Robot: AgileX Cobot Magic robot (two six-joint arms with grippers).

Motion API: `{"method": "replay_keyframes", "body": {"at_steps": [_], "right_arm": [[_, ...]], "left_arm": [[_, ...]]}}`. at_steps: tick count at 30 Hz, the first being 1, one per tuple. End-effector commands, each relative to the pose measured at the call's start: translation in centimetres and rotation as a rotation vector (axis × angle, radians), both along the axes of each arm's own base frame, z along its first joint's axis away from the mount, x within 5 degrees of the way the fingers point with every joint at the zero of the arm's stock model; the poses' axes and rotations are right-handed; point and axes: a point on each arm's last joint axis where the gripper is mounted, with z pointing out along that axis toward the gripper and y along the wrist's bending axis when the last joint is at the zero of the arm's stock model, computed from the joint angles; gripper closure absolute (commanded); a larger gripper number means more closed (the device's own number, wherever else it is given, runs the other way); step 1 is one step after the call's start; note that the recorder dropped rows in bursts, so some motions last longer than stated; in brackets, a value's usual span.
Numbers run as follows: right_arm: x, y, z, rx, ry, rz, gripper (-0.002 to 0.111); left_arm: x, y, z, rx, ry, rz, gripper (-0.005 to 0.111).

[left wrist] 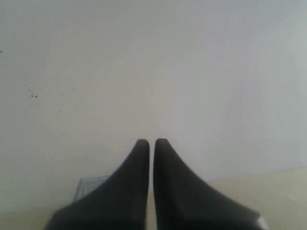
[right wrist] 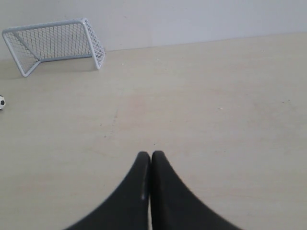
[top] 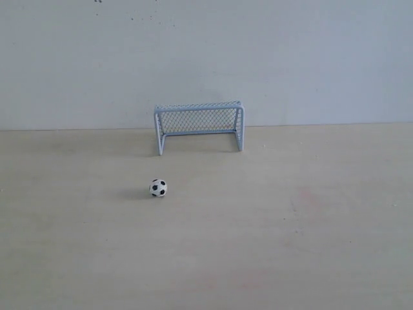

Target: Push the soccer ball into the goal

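The soccer ball [top: 158,188], white with black patches, rests on the pale wooden table in front of the goal [top: 199,124] and slightly left of its mouth. The pale grey-blue goal stands against the white wall, open side toward the camera. Neither arm shows in the exterior view. In the right wrist view the goal [right wrist: 53,44] and the ball [right wrist: 2,102] at the picture's edge lie far from my right gripper [right wrist: 150,155], which is shut and empty. My left gripper [left wrist: 152,142] is shut with a hairline gap, empty, facing the wall; a corner of the goal [left wrist: 91,186] peeks beside it.
The bare wooden tabletop [top: 290,219] stretches wide on all sides of the ball. A plain white wall [top: 206,58] closes off the back behind the goal.
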Motion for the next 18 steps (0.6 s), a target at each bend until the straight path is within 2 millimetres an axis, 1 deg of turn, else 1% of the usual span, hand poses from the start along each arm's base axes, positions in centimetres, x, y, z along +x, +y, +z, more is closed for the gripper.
{"method": "replay_keyframes", "body": {"at_steps": [1,2,4,6,10,13,18], "right_arm": [[0.0,0.0,0.2,-0.002,-0.017,-0.002,0.109],[0.0,0.0,0.2,-0.002,-0.017,-0.002,0.109],[0.0,0.0,0.2,-0.002,-0.017,-0.002,0.109],[0.0,0.0,0.2,-0.002,-0.017,-0.002,0.109],[0.0,0.0,0.2,-0.002,-0.017,-0.002,0.109],[0.0,0.0,0.2,-0.002,-0.017,-0.002,0.109],[0.0,0.0,0.2,-0.002,-0.017,-0.002,0.109]], "left_arm": [[0.4,0.3,-1.1,0.059,0.102,0.046,0.102],[0.6,0.8,-1.5,-0.023,0.174,0.092,0.102],[0.8,1.5,-1.7,-0.155,0.228,0.145,0.102],[0.8,1.7,-1.8,-0.178,0.238,0.158,0.102],[0.8,1.7,-1.8,-0.172,0.239,0.160,0.102],[0.8,1.7,-1.8,-0.133,0.230,0.169,0.102],[1.0,1.6,-2.4,0.002,0.212,0.194,0.102]]}}
